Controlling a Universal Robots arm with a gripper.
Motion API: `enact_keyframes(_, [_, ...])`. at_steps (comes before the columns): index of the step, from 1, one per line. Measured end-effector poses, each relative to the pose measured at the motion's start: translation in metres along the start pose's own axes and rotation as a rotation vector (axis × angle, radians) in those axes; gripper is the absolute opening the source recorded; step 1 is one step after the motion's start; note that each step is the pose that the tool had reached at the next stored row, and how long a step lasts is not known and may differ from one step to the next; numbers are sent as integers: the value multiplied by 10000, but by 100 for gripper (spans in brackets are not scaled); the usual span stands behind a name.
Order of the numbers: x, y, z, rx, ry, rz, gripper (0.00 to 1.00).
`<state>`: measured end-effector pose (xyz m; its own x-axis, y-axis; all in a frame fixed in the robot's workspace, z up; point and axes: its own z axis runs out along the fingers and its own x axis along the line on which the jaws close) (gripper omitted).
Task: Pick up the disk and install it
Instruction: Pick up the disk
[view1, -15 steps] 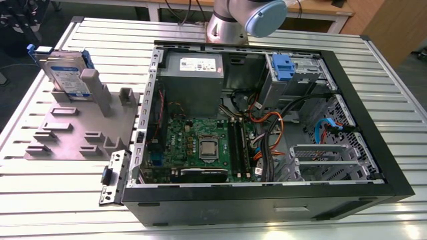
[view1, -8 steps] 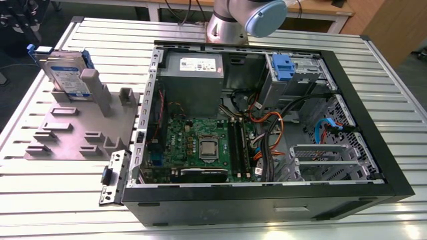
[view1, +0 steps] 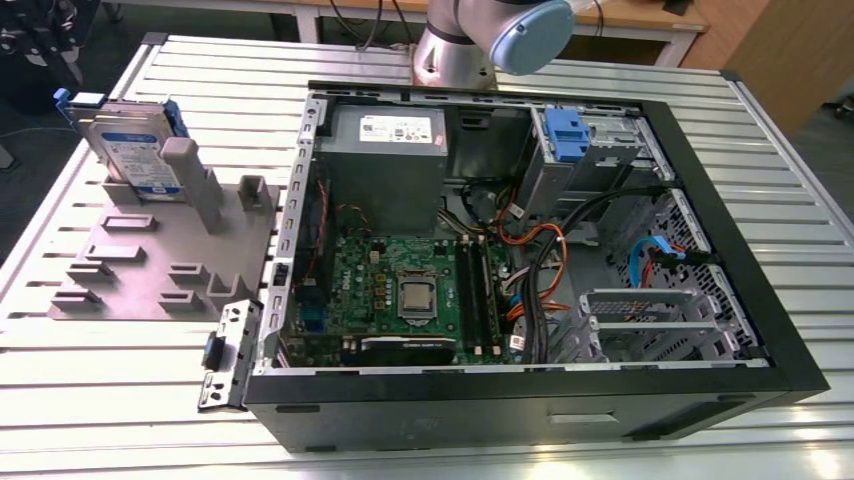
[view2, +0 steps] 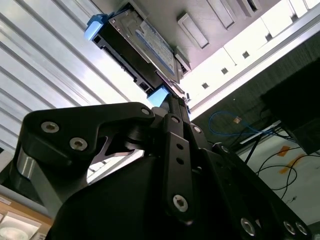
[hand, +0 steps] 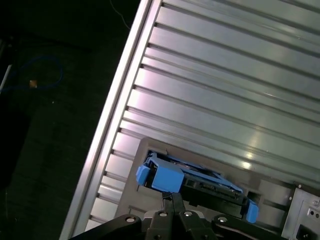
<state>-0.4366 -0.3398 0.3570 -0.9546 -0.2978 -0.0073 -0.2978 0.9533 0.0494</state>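
The disk stands on edge in a slot of the grey fixture, at the exterior view's left. It is silver, with a white-and-blue label and blue rails. Nothing touches it there. In both wrist views my gripper points toward the disk, which lies beyond the fingertips. The black fingers are pressed together and hold nothing. The arm's grey and blue joint hangs above the far side of the computer case.
The open black computer case lies on the slatted metal table, beside the fixture. Inside are the grey power-supply box, the motherboard, loose cables, and the drive cage with a blue latch. A small bracket leans on the case.
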Motion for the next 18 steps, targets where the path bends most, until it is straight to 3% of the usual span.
enact_keyframes(18, [0,0,0,-6,38,-792,11])
